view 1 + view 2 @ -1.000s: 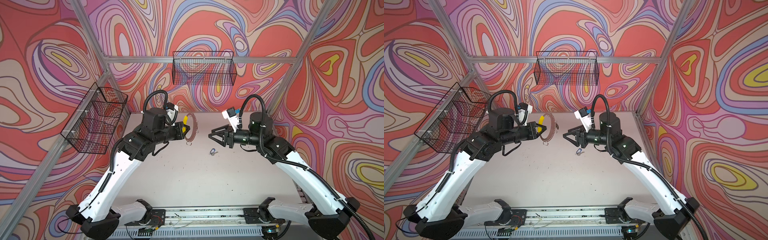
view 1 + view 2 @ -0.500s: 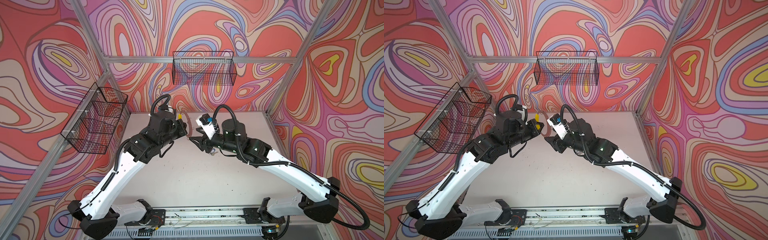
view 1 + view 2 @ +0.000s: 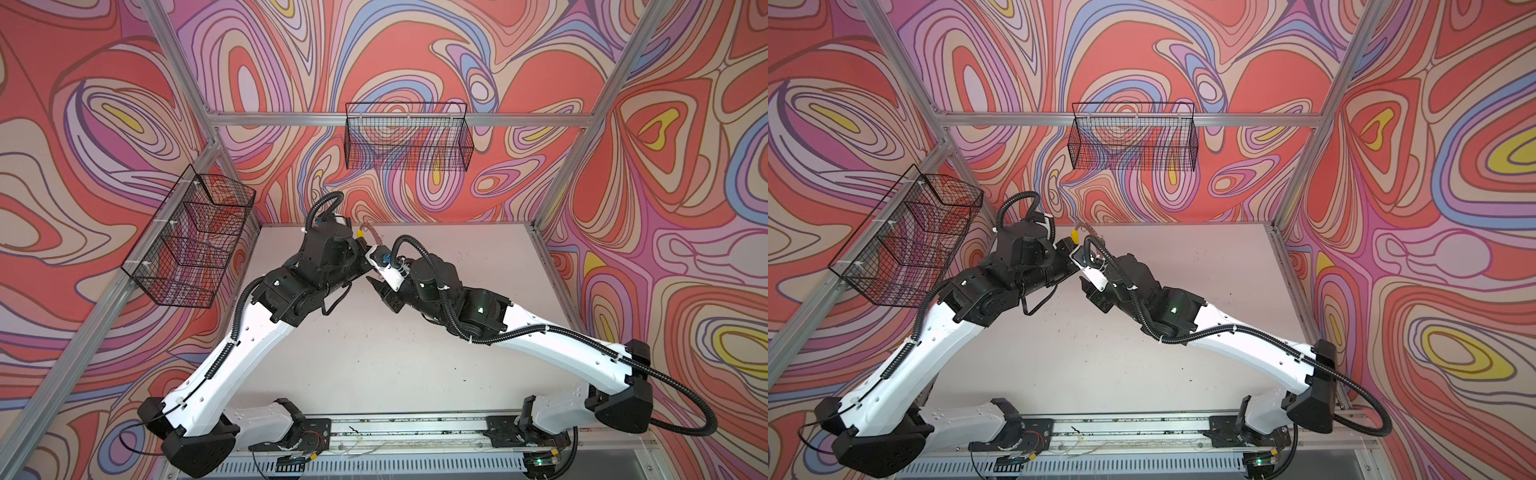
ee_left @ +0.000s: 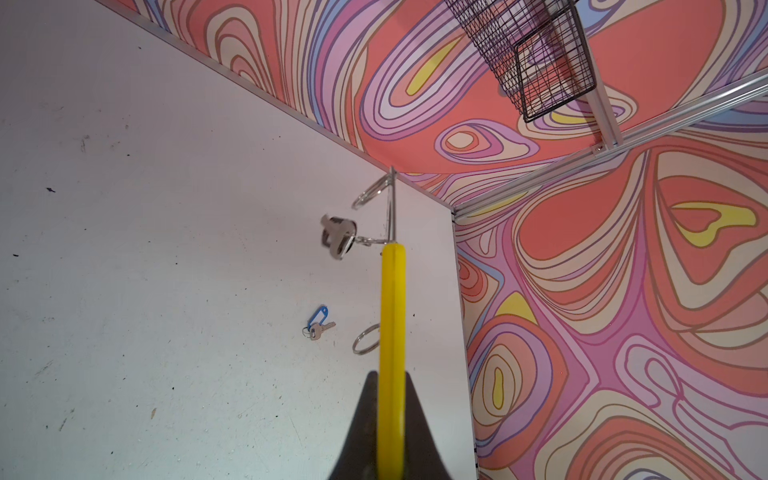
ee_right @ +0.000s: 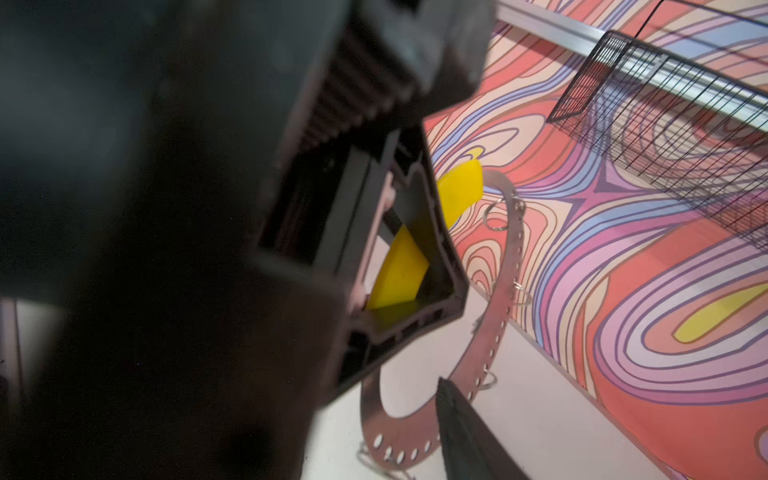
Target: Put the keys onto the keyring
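My left gripper (image 4: 390,399) is shut on the yellow segment (image 4: 392,324) of the keyring (image 5: 505,291), a thin perforated hoop held up near the back wall. In both top views only its yellow part (image 3: 360,234) (image 3: 1075,236) and a short stretch of the hoop peek out above the arms. A silver key with a dark tag (image 4: 338,237) dangles, blurred, from a small ring on the hoop. The blue-tagged key (image 4: 319,322) lies on the table; my right arm hides it in both top views. My right gripper (image 3: 377,286) is open beside the left one, one finger (image 5: 465,432) close to the hoop's lower arc.
Small wire rings (image 4: 370,195) (image 4: 365,338) hang from the hoop. Black wire baskets sit on the back wall (image 3: 407,141) and the left wall (image 3: 191,237). The white table (image 3: 374,353) ends at the patterned walls just behind the two grippers.
My right arm has swung left across the table, over the blue-tagged key's area, up to the left gripper. The left arm has turned the keyring toward the back wall.
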You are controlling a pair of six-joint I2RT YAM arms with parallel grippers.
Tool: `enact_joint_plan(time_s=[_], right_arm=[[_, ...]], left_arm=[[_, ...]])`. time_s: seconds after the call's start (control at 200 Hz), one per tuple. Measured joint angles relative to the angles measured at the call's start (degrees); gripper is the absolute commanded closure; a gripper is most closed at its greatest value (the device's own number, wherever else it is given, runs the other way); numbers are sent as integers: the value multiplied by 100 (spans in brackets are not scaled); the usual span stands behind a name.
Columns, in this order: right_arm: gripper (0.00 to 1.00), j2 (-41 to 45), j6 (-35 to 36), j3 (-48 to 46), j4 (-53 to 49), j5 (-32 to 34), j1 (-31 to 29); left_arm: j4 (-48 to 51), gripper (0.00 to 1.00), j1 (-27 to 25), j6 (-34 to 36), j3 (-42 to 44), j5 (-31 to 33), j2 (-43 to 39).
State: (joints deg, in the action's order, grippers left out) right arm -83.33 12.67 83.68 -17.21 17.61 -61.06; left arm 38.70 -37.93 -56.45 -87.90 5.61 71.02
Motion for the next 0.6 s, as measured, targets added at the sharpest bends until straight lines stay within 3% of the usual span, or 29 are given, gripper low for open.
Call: enact_joint_plan(time_s=[0.09,0.275,0.366,0.601], right_arm=[[71,-9,55,0,79,243,-22],[86,-9,199,-48,326,426,-105],[100,-9,275,-96,435,492,-151],[100,-103,422,-114,490,809,-205]], left_arm=[[0,100,-17,-48,4,4,0],[-90,100,-39,-153,4,-20,2],[-122,100,-39,-214,2,-57,26],[-107,100,-33,-352,-13,-37,114]])
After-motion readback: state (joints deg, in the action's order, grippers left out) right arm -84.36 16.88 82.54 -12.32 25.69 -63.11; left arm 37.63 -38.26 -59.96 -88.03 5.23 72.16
